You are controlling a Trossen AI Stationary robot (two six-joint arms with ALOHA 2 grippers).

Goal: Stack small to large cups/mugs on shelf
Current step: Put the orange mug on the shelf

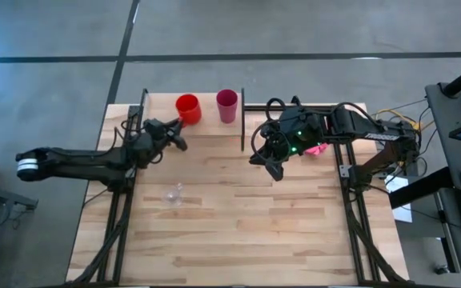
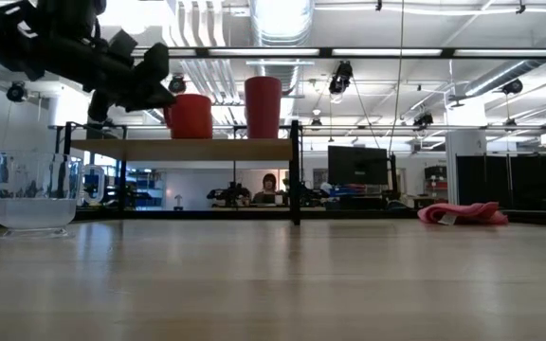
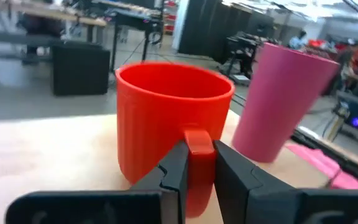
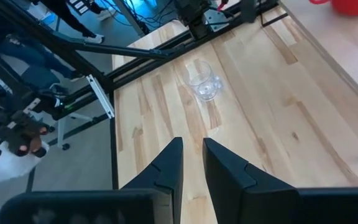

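Observation:
A red mug (image 1: 188,108) and a taller magenta-pink tumbler (image 1: 226,105) stand upright on the wooden shelf (image 1: 210,132) at the table's far side. They also show in the left wrist view, the mug (image 3: 160,118) and the tumbler (image 3: 284,99). My left gripper (image 3: 201,155) is at the mug's near side, shut on its handle. A small clear glass cup (image 1: 174,194) stands on the tabletop, left of centre. My right gripper (image 1: 272,166) hangs narrowly open and empty above the table, right of the shelf. My left gripper pinches the red mug's handle (image 3: 197,142) between its two fingers, near the handle's top. The fingers come level from the table's left side. The mug stands upright with its base on the shelf board (image 3: 55,149).
A pink cloth (image 1: 317,148) lies on the table under the right arm. Thin black posts (image 1: 242,120) stand at the shelf's ends. The glass cup also shows in the low view (image 2: 34,194) and the right wrist view (image 4: 202,81). Bare planks lie across the near half.

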